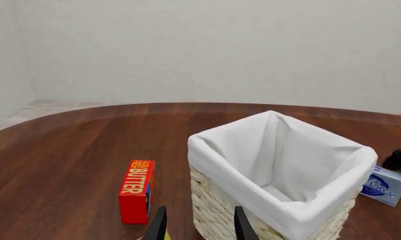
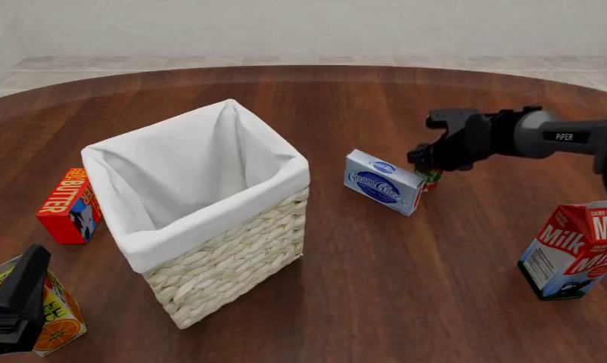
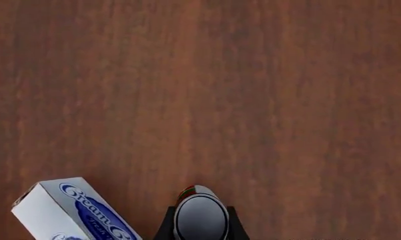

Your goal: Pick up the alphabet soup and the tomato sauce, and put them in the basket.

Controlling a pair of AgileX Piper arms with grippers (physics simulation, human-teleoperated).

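Note:
The basket [image 2: 233, 249], tall cream wicker with a white liner, stands left of centre; it also fills the lower right of the left wrist view [image 1: 214, 205]. The tomato sauce [image 3: 200, 217], a small can with a dark metallic top, sits between my right gripper's [image 3: 200, 222] fingers, which press its sides. In the front view the right gripper [image 2: 428, 168] is just behind the cream cheese box, with the can's red and green label [image 2: 430, 180] showing below it. My left gripper [image 2: 31, 265] is open and empty at the near left; its fingers show by the basket's lower left side in its wrist view [image 1: 200, 227]. The alphabet soup is out of view.
A cream cheese box [image 2: 384, 181] lies right of the basket, touching or nearly touching the tomato sauce. A red butter box [image 2: 70, 206] stands left of the basket. An orange juice carton [image 2: 56, 314] is under the left gripper. A milk carton [image 2: 576, 249] stands at the near right.

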